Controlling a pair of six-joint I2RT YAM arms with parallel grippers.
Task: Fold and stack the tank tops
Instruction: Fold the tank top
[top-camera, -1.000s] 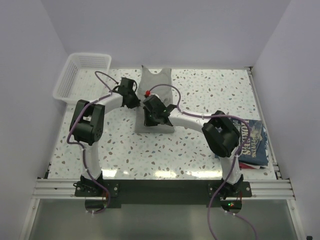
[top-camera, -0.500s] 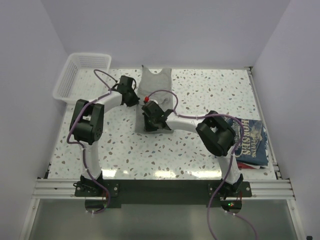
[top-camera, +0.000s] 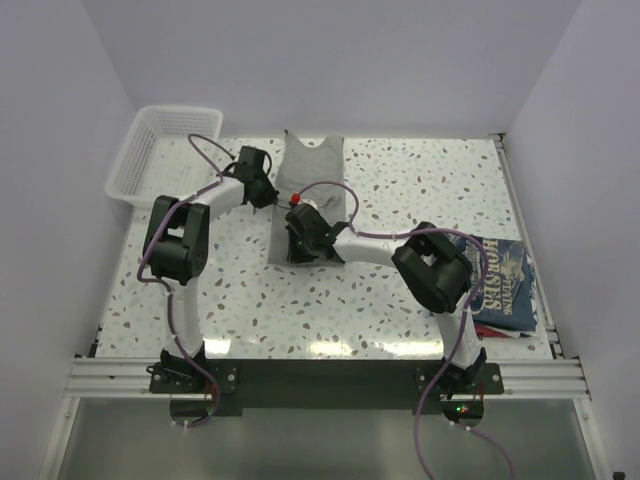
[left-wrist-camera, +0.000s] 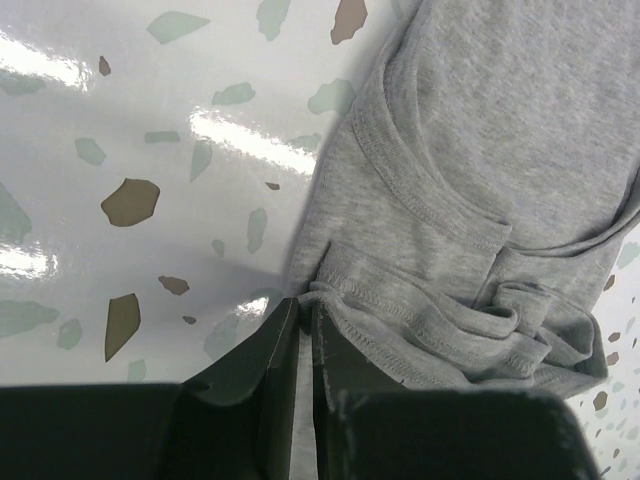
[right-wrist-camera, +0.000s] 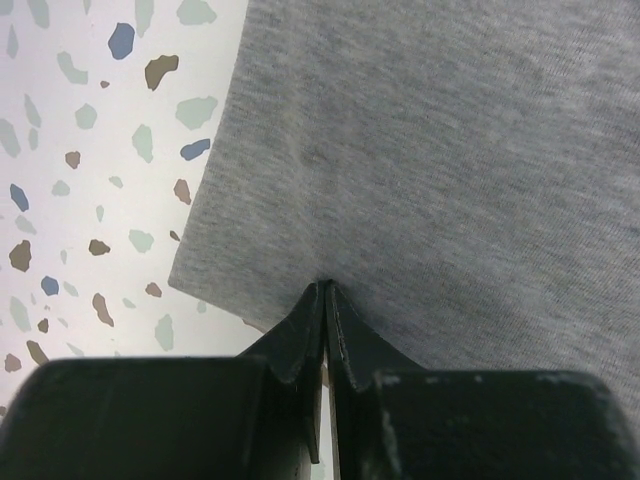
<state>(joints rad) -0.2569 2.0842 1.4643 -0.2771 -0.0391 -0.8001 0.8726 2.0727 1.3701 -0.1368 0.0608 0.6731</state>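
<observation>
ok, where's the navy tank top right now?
Top view: the navy tank top lies at the right edge of the table, just right of the elbow of the right arm, well apart from the grey tank top mid-table.

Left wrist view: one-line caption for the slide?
Left gripper closed on the bunched hem of the grey tank top, lying on the speckled table.

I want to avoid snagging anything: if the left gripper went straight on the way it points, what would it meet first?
The grey tank top: the left gripper sits with its tips at the top's bunched hem, apparently pinching it.
</observation>
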